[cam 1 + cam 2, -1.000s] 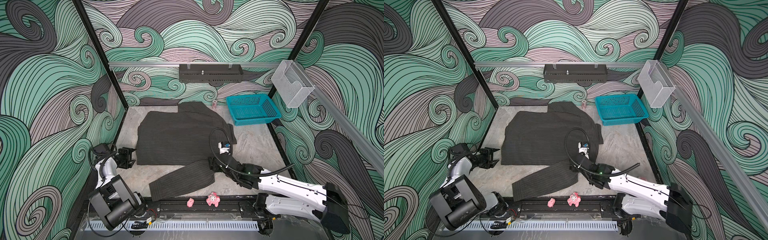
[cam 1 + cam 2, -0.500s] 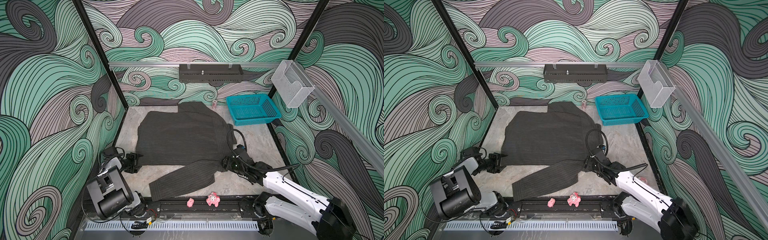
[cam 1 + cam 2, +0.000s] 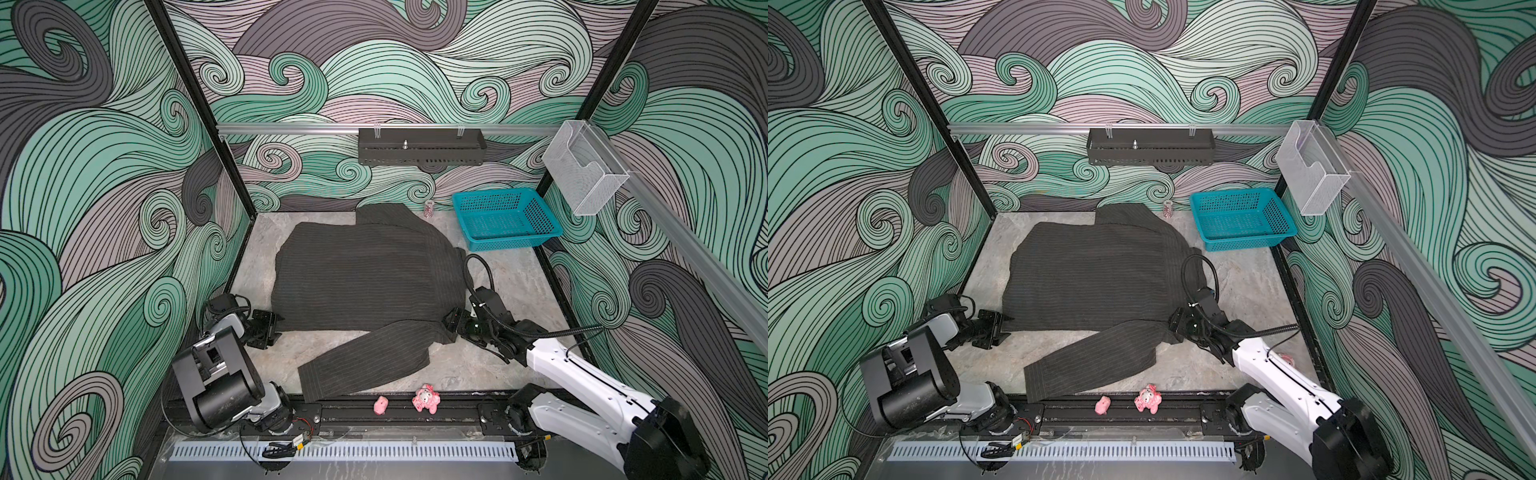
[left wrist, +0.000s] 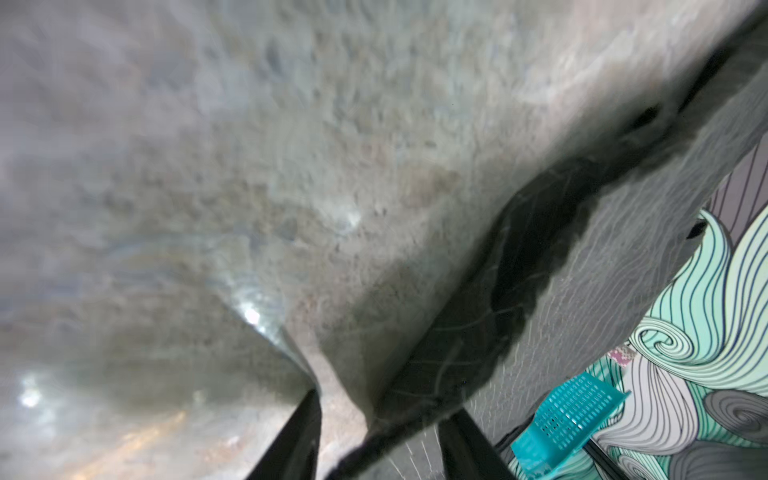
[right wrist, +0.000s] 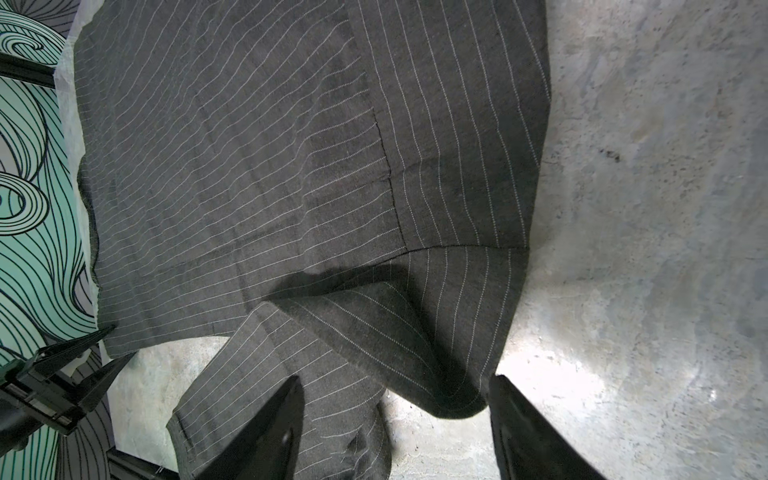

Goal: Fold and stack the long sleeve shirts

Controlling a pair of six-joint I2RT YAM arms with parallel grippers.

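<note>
across mid-frame in a top view, the limp, light shirt (image 3: pixel 365 282) probably wants pinching at its lower corners, where left gripper (image 3: pixel 276 328) and right gripper (image 3: pixel 451 323) gape, seemingly straddling cloth.

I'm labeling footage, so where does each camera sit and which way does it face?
Both top views: high at the front, looking down and back at shirt, left claw, right claw.
Left wrist: low over the table, facing across the shirt hem toward the basket; its fingers show.
Right wrist: above the right claw, facing leftward over the shirt; its fingers show.
Shared: shirt everywhere; right wrist also sees the left claw.
</note>
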